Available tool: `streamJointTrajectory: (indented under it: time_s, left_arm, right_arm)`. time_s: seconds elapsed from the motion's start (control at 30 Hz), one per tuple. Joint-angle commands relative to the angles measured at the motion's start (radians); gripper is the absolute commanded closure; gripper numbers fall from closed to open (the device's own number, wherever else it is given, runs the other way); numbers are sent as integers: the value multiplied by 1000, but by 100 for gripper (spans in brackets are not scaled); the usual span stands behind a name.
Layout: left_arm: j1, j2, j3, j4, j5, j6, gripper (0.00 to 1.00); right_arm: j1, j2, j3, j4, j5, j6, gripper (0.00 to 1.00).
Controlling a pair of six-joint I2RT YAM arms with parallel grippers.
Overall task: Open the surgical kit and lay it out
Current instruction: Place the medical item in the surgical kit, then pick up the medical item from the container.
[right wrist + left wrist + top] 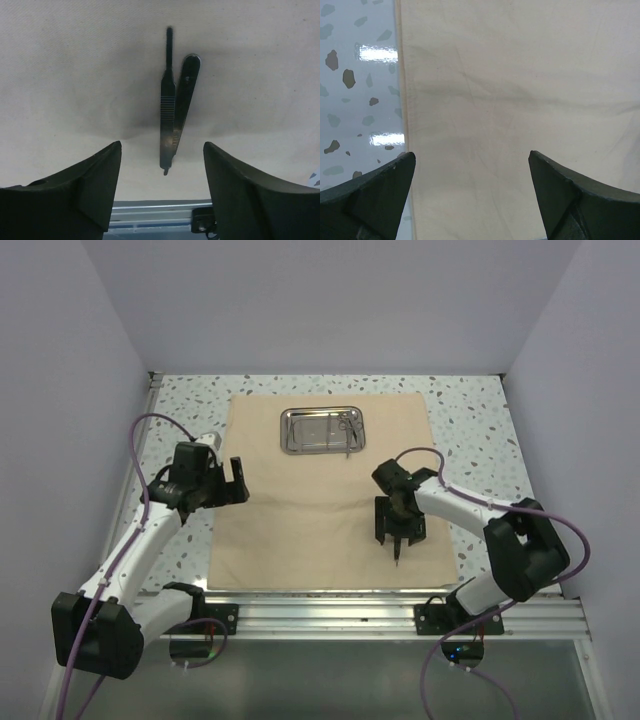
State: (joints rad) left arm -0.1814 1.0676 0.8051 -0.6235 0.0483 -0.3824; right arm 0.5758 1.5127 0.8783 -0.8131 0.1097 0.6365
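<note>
The beige cloth wrap [300, 510] lies spread flat on the speckled worktop [470, 420], and everything else sits on it or over it. On the far middle part of the cloth rests the small steel tray [310, 430], its long side running left to right. A few thin silver instruments [345, 425] lie in its right end, too small from above to tell apart.

Over the near right part of the cloth hangs the right tool [400, 538], pointing down, its fingers spread wide and holding nothing. In the right wrist view the right tool [161, 145] straddles 2 slim dark-looking instruments lying on the cloth. One is a narrow ribbed handle [168, 100], the other a flat blade-like strip [187, 80] with a rounded end. They touch at the end nearer the cloth's near edge and part slightly toward the far end. Neither finger touches them. Just past that near edge runs a metal rail [150, 207].

The left tool [238, 480] sits over the cloth's left edge, also spread wide and gripping nothing. In the left wrist view, one of its fingers [380, 190] is over bare worktop and the other over cloth. Its tips do not touch the surface.
</note>
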Motion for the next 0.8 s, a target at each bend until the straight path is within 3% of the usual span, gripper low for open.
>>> streamJointTrajectory:
  time_s: [0.0, 0.03, 0.1, 0.3, 0.53, 0.77]
  left_arm:
    - [-13, -5, -1, 21, -13, -7, 0]
    - [-15, -8, -1, 19, -14, -9, 0]
    - [-16, -9, -1, 19, -16, -9, 0]
    - [-17, -11, -1, 21, -28, -12, 0]
    - [-16, -12, -3, 18, -42, -18, 0]
    - [-17, -26, -1, 15, -45, -23, 0]
  right_arm:
    - [4, 1, 19, 23, -7, 15, 27]
    - [2, -5, 46, -7, 1, 12, 20]
    - [2, -28, 123, -44, 34, 2, 16]
    - [2, 10, 498, -155, 104, -98, 16]
    - [2, 337, 910, -103, 58, -195, 17]
    - [4, 768, 1348, -142, 30, -207, 20]
